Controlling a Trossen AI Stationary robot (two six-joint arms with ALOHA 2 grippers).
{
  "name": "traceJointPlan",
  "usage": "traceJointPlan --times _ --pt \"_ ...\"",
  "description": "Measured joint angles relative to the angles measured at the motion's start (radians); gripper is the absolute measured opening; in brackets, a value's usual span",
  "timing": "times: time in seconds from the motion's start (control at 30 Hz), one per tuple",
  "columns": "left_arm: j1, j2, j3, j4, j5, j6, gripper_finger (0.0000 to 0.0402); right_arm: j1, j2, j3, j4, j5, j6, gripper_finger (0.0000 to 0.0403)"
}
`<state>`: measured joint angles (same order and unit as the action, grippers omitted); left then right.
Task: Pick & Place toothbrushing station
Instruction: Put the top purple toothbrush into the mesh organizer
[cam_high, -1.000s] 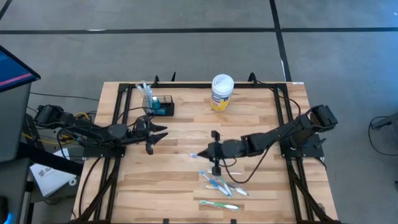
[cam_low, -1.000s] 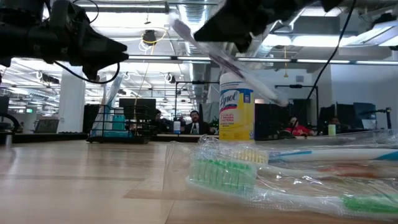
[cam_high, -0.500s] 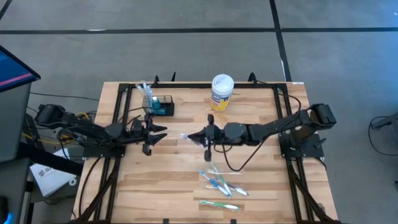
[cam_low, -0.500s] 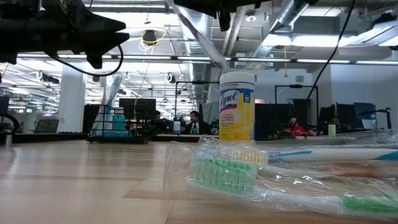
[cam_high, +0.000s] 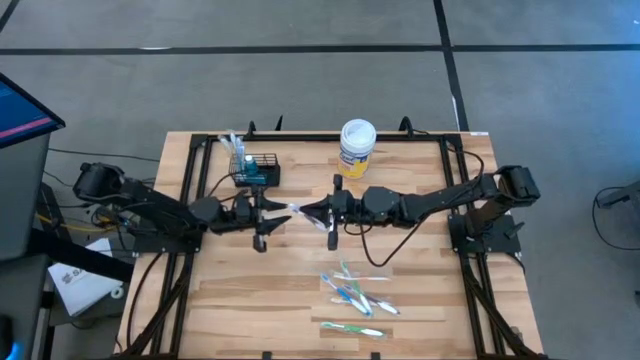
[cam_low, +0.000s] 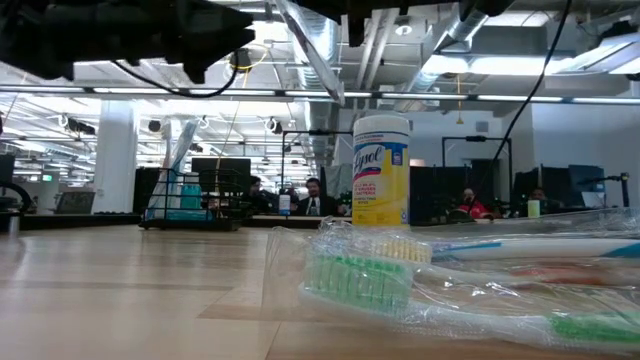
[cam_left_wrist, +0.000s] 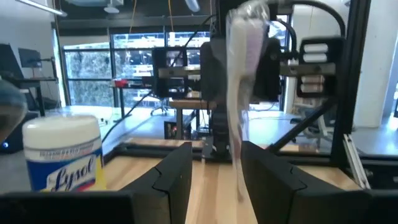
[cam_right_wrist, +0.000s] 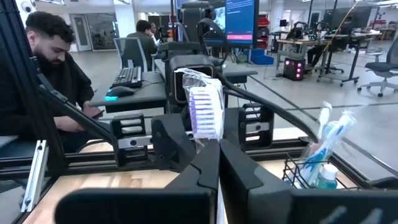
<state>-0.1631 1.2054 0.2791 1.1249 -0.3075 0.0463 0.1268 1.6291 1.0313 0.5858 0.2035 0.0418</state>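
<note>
Seen from above, the left tool (cam_high: 268, 212) and right tool (cam_high: 322, 212) meet mid-bench (cam_high: 420, 300), the right clamped on a wrapped toothbrush (cam_high: 300, 209), the left's fingers parted around its far end. The toothbrushing station (cam_high: 256, 168) sits near the bench's far left corner, a wipes tub (cam_high: 356, 148) well to its right; more packaged toothbrushes (cam_high: 352, 296) lie near the front edge.

At bench level, the station (cam_low: 190, 205) stands far back.

The left wrist camera shows the toothbrush (cam_left_wrist: 239, 93) between its spread fingers (cam_left_wrist: 174, 177).

The right wrist camera shows closed fingers (cam_right_wrist: 208, 171) pinching the toothbrush (cam_right_wrist: 202, 106).
</note>
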Motion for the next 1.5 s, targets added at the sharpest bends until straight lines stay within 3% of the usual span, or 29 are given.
traceJointPlan --times 0.27,0.87,1.33,1.5 --pt "0.0 0.073 0.071 0.005 0.0 0.002 0.0131 0.0 0.0 0.0 0.003 0.0 -0.013 0.0" --pt "0.021 0.081 0.128 0.014 0.078 0.025 0.0127 -0.004 0.0 0.0 0.025 0.0 -0.018 0.0" --pt "0.021 0.081 0.127 0.017 0.077 0.024 0.0015 -0.005 0.008 0.0 0.032 0.001 -0.017 0.0" --pt "0.021 0.081 0.127 0.016 0.075 0.024 0.0008 -0.007 0.008 0.0 0.025 0.0 -0.018 0.0"
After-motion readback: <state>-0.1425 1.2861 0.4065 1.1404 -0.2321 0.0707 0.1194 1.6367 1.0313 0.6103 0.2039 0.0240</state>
